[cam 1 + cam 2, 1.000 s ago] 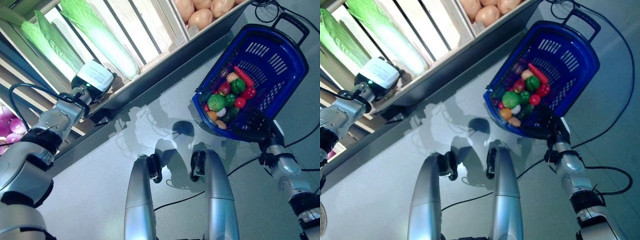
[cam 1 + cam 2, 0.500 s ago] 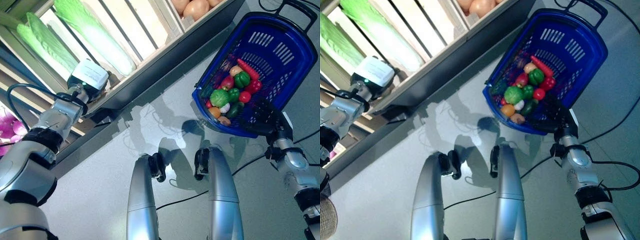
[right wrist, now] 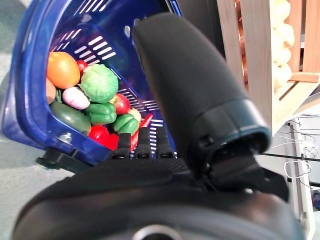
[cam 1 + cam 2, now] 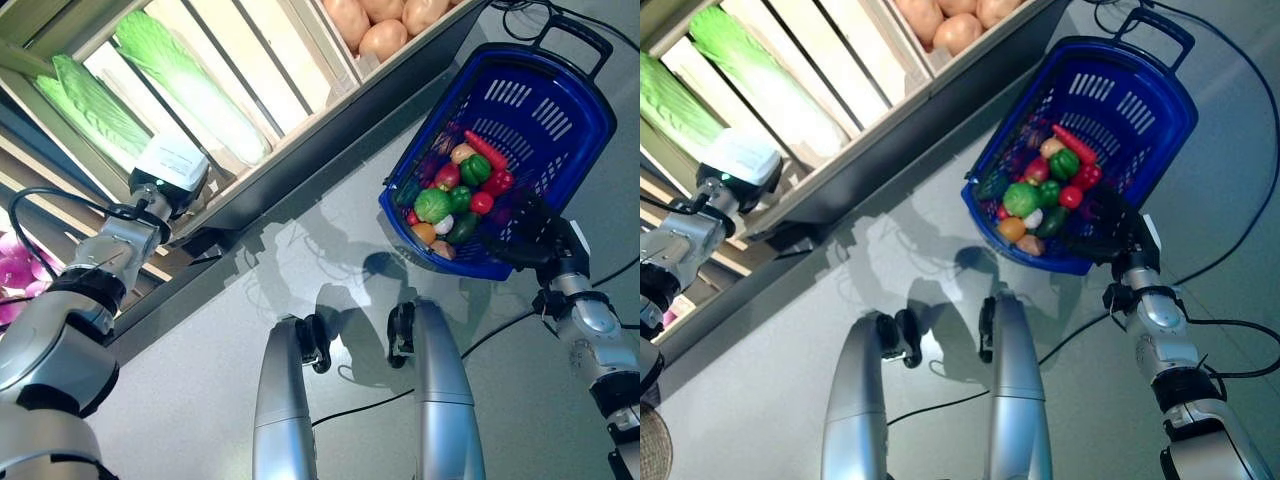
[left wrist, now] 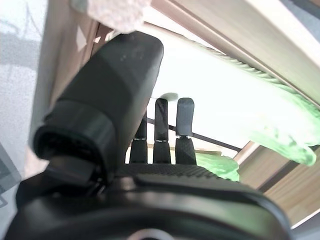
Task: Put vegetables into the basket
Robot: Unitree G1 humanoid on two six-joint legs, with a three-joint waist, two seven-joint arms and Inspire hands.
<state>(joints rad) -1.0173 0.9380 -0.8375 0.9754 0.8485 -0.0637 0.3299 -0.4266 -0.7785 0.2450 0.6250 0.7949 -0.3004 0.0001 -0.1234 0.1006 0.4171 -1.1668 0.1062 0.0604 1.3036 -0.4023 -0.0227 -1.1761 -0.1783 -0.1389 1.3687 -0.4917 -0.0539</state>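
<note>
1. The blue basket (image 4: 540, 110) hung tilted at the right of the head views, its open side facing the camera and its long axis running from the black handle (image 4: 573, 28) at the upper right down to the low rim at the lower left.
2. The right hand (image 4: 535, 232) sat at the basket's lower right rim. In the right wrist view its fingers (image 3: 145, 142) reached over the rim into the basket, with the thumb also over the inside, but it was open, not gripping the rim.
3. The vegetables (image 4: 452, 195) were piled in the low end of the basket. Visible were a green cabbage-like ball (image 3: 100, 82), an orange round one (image 3: 62, 69), a dark green cucumber (image 3: 70, 116), a green pepper (image 3: 101, 112), red ones and a small pale one (image 3: 76, 97).
4. A red chili (image 4: 488, 152) lay on top of the pile, its long axis roughly across the basket's.
5. The left hand (image 5: 165, 132) was up at the wooden shelf (image 4: 300, 60) at the left, in the compartment with the long green-and-white cabbages (image 4: 190, 85). The left wrist view showed its fingers (image 5: 184, 125) straight and side by side, holding nothing, with a cabbage just past them.
6. The cabbages lay flat, side by side along the slats, leafy green ends toward the upper left.
7. The next compartment to the right held tan potatoes (image 4: 385, 20).
</note>
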